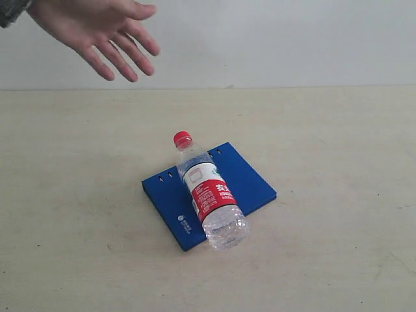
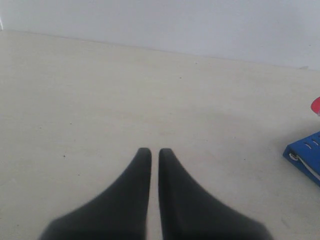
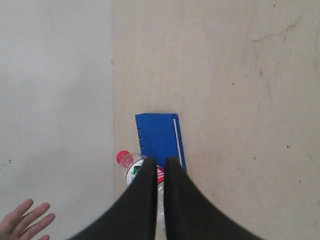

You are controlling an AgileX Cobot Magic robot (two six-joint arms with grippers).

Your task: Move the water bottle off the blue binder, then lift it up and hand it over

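Nothing of my task is done yet. The water bottle [image 1: 209, 192] lies on its side across the blue binder [image 1: 250, 185], red cap toward the far edge and clear base jutting past the near edge, over the table [image 1: 78, 214]. Its label is red, white and green. My left gripper [image 2: 154, 152] is pressed almost together on nothing, off to the side; my right gripper [image 3: 160, 162] is likewise closed and empty above the bottle. A person's open hand [image 1: 97, 29] waits beyond. Sliding, lifting and handing over all remain.
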